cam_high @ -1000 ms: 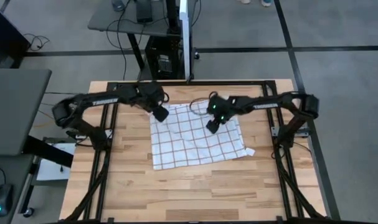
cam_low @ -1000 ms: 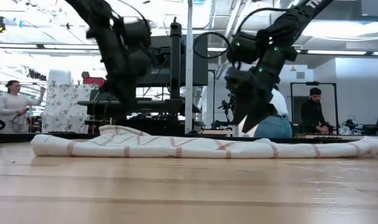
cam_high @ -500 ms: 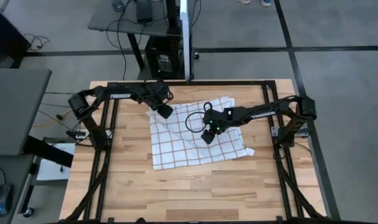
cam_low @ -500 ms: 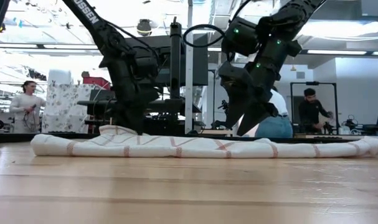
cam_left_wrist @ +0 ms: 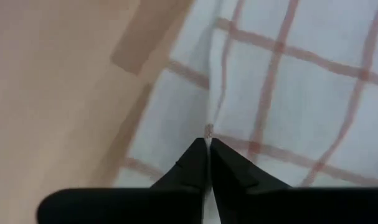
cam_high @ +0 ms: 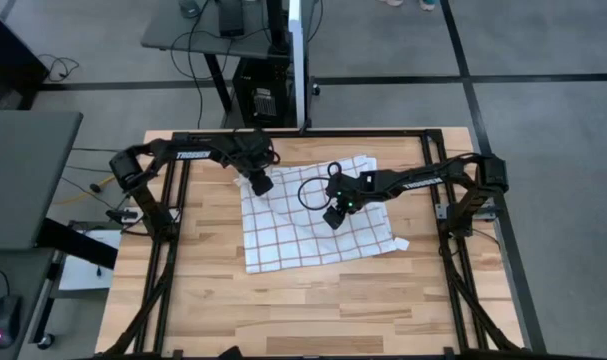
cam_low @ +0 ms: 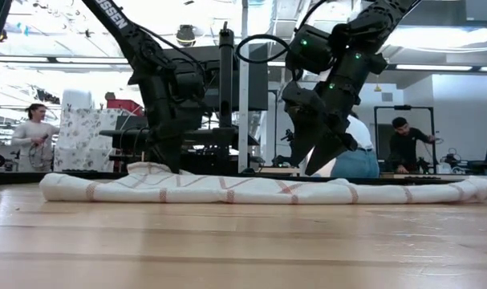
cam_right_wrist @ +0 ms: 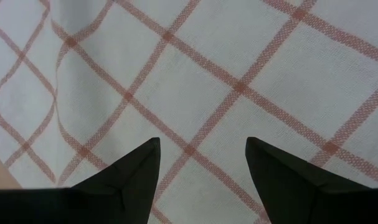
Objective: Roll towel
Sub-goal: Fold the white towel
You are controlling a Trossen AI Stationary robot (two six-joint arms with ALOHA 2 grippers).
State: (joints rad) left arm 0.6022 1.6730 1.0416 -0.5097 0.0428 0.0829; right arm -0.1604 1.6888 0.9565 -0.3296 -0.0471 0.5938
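The white towel [cam_high: 313, 228] with red-brown grid lines lies spread flat on the wooden table [cam_high: 203, 290], its small tag [cam_high: 403, 243] at the near right corner. In the low view it shows as a low strip [cam_low: 227, 191]. My left gripper [cam_high: 260, 186] is down at the towel's far left corner, shut on the cloth [cam_left_wrist: 288, 93]. My right gripper [cam_high: 332, 220] is open, pointing down close above the towel's middle [cam_right_wrist: 207, 81]. Whether its fingertips [cam_low: 295, 163] touch the cloth I cannot tell. My left gripper [cam_left_wrist: 208, 142] pinches a narrow raised fold of the towel [cam_left_wrist: 209, 129] between its two fingertips, close to the towel's far left edge. The fingers come from above, pointing down. The cloth around it stays on the table, with a low hump [cam_low: 149, 168] beside the fingers.
Black frame rails [cam_high: 168, 250] run along the table's left and right sides. Bare wood lies near of the towel [cam_high: 313, 310]. People and desks show in the room beyond the far edge [cam_low: 30, 136].
My left gripper has come down onto the towel's far left corner. My right gripper has moved toward the near edge and lower, over the towel's middle. The towel has stayed where it was.
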